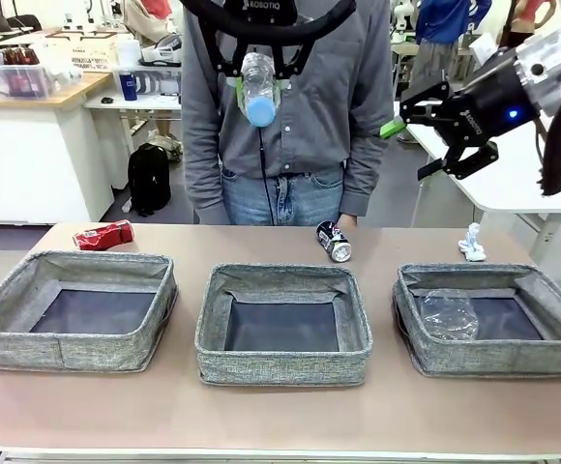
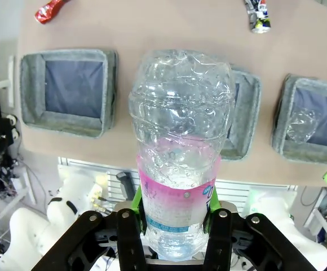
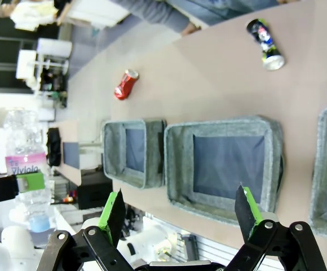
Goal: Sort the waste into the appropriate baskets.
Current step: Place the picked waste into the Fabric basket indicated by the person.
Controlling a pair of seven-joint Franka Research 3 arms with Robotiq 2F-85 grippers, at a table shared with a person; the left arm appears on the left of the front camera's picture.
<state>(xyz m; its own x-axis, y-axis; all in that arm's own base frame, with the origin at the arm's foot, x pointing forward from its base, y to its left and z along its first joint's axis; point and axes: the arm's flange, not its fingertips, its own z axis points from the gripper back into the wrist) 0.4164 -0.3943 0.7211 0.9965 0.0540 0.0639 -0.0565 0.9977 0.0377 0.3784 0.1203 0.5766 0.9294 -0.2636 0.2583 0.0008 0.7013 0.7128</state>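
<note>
Red can [image 1: 103, 235]: on table [image 1: 280, 416], far below and left of left fingers, behind left basket [image 1: 68, 350].
Left fingers [image 2: 212, 206]: clamped on clear bottle [image 2: 180, 141] at its pink label, high above middle basket [image 1: 282, 367].
Dark can [image 1: 334, 242]: on table, low between both pairs of fingers.
Crumpled plastic [image 1: 450, 314]: inside right basket [image 1: 493, 360], below right fingers.
Paper wad [image 1: 472, 242]: on table beneath right fingers.
Right fingers [image 3: 247, 204]: spread wide, holding nothing.

Cap end of bottle [image 2: 180, 141] behind fingers [image 2: 128, 240], left wrist view; print on can [image 1: 335, 242] illegible.
</note>
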